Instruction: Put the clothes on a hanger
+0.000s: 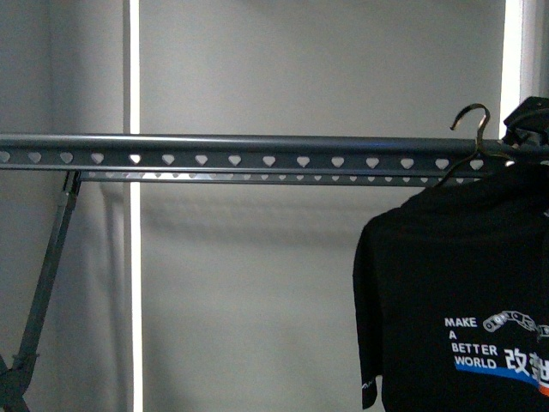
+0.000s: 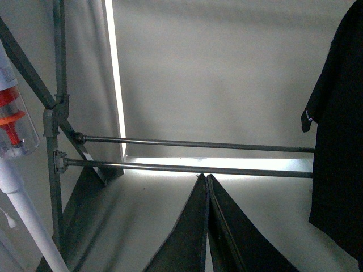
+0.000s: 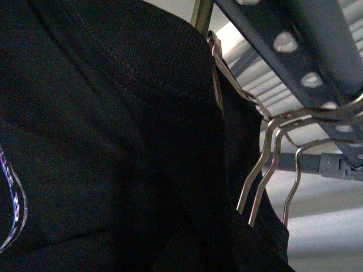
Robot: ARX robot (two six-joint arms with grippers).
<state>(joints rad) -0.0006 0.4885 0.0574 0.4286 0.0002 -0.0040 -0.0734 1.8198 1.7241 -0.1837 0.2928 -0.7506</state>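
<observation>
The left gripper (image 2: 206, 180) is showing in its own wrist view with its two dark fingers (image 2: 187, 238) lying pressed together along their length, tips meeting, nothing between them. In the front view the right gripper (image 1: 527, 124) is appearing only as a dark shape raised high at the right edge, and its jaws cannot be made out.

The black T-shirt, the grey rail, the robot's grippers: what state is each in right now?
Black short-sleeved T-shirt with white and blue print: hanging on a wire clothes hanger, print facing the front camera.
Wire clothes hanger's metal hook: at the rail; whether it bears on it cannot be told.
Long grey metal rail with heart-shaped holes: horizontal.
Left gripper: shut, empty.
Right gripper: state unclear.
</observation>
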